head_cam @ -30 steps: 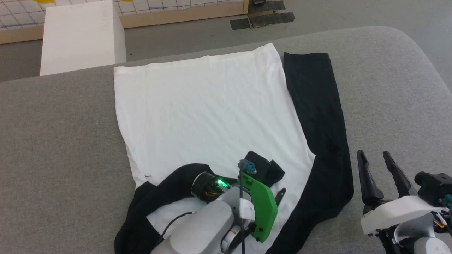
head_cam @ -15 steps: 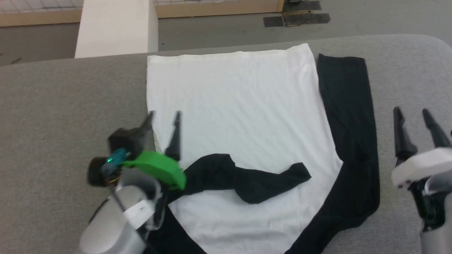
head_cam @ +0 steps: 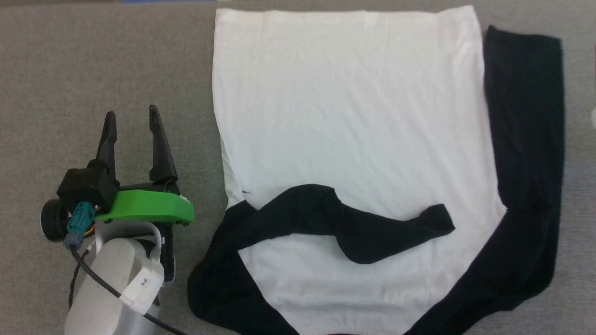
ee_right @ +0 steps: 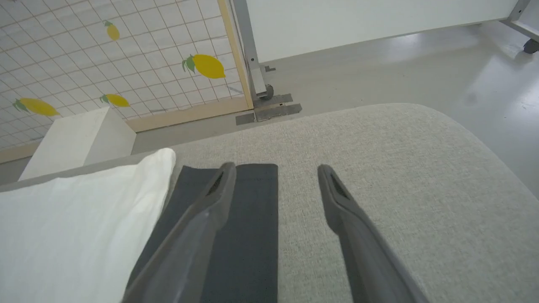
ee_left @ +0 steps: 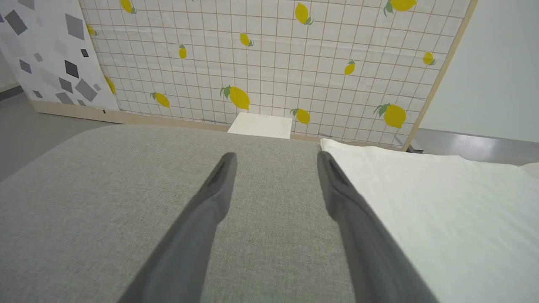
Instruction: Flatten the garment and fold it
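The garment (head_cam: 354,116) lies flat on the grey table (head_cam: 93,56), white torso spread out, hem at the far side. One black sleeve (head_cam: 354,223) is folded across the white chest. The other black sleeve (head_cam: 526,139) lies straight along the torso's right edge. My left gripper (head_cam: 130,118) rests open and empty over bare table, left of the torso's edge; the left wrist view has the white cloth (ee_left: 442,202) beside its right finger. In the right wrist view my right gripper (ee_right: 273,170) is open and empty, its left finger over the straight sleeve (ee_right: 248,235).
Beyond the table's far edge stand a white box (ee_left: 261,125) and a lemon-patterned grid panel (ee_left: 273,63) on a wooden frame. The table's rounded right corner (ee_right: 463,139) drops off to the grey floor (ee_right: 379,71).
My left gripper has let go of the black sleeve on the chest and drawn back left, off the garment, open. The head camera has tilted down and closer.
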Controlling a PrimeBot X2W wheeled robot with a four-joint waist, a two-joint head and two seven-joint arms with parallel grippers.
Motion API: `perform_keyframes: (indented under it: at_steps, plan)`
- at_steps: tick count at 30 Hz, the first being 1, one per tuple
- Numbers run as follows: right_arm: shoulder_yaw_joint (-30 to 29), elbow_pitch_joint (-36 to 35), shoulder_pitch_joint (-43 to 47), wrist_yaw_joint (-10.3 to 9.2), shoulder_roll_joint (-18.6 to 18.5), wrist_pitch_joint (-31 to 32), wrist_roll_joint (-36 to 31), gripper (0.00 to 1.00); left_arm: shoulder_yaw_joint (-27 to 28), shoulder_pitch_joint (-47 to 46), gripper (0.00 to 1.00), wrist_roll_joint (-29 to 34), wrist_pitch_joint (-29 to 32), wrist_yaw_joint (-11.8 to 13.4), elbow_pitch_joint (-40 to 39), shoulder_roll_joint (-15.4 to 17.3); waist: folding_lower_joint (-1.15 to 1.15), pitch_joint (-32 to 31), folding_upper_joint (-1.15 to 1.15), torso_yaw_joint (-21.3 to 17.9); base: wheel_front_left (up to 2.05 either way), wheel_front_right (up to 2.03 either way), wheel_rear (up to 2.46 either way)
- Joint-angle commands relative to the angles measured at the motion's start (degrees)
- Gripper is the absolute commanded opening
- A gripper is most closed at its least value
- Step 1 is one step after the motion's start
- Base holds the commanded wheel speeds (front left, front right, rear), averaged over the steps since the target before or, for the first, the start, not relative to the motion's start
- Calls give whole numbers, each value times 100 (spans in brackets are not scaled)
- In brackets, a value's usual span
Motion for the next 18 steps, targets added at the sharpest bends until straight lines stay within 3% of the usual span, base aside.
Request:
perform_keyframes:
  at_steps: [1,13,14,16,17,18]
  plan:
    - [-11,141,-206,-9,-79,94,24,100,84,5,100,134,-26,-89,-37,-88,0,698,0,384,0,0,0]
    - [90,1006,-1157,-9,-460,1410,-181,100,636,-101,100,924,-26,-662,-299,-765,0,1202,0,517,0,0,0]
    - [62,1056,-1181,-9,-467,1556,-215,85,670,-101,100,968,-27,-707,-300,-805,0,1188,0,503,0,0,0]
    - [41,1095,-1187,-9,-466,1746,-269,20,738,-87,100,1040,-27,-783,-275,-863,0,1115,0,464,0,0,0]
    - [49,1085,-1172,-9,-468,1787,-274,0,764,-73,100,1068,-27,-815,-256,-887,0,1069,0,446,0,0,0]
    - [36,1063,-1129,-9,-480,1779,-280,0,799,-51,100,1103,-27,-852,-234,-913,0,987,0,418,0,0,0]
